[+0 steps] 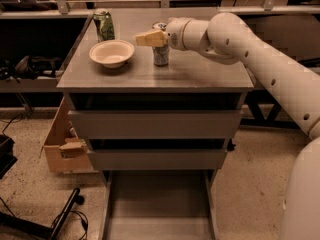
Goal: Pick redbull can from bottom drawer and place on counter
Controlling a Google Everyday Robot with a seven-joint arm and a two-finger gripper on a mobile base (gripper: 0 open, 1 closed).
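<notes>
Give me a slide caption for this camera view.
Robot's hand at the redbull can standing on the counter, beside a bowl and green can; bottom drawer open below.

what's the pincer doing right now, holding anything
pincer: over the counter, at the upright redbull can; open, closed or holding cannot be told

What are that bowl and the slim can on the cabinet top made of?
The bowl looks like matte cream paper or plastic: dull, thin rim. The redbull can seems metal: silvery sheen. The gripper hangs over the counter, at the can's top.
</notes>
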